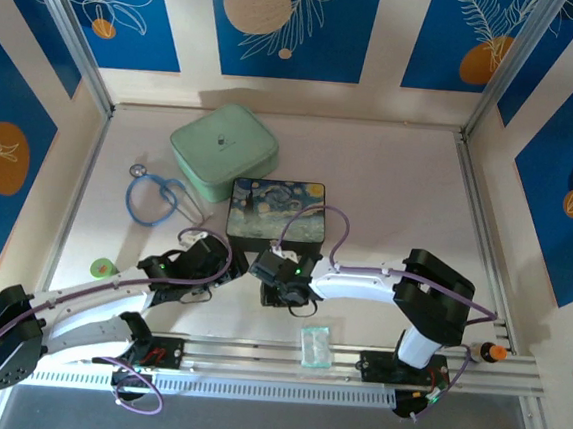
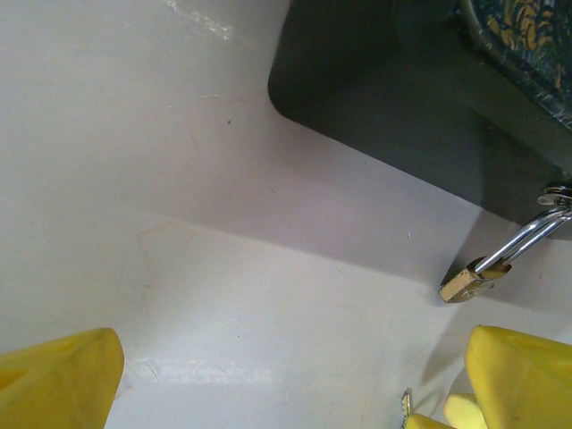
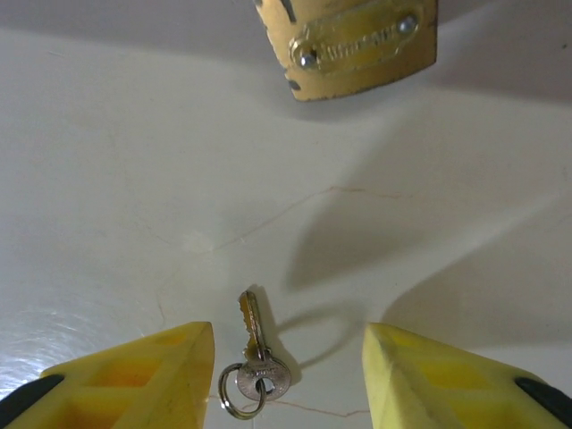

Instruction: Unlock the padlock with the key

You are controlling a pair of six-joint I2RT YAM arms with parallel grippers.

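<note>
Padlock (image 2: 472, 279): small brass body, silver shackle hooked through box clasp (image 2: 556, 198), body tilted, lower corner down on table (image 3: 107, 179). Key (image 3: 251, 323): flat, silver-grey, on split ring, lying near padlock, blade pointing toward it.

White table (image 1: 389, 193), scuffed, with fine cracks near key. You have on it:
- mint-green case (image 1: 224, 152), far side, left of centre, lid shut
- blue stethoscope (image 1: 154, 199), flat, just beside case on its near-left
- painted box (image 1: 276, 211), centre, nearer you than case, no gap between them
- small green round item (image 1: 102, 267), by left edge
- key (image 3: 256, 350), flat on bare surface, ring through its head, blade pointing toward padlock (image 3: 357, 45), apart from it
- padlock beside box, tilted, low corner seemingly on surface
</note>
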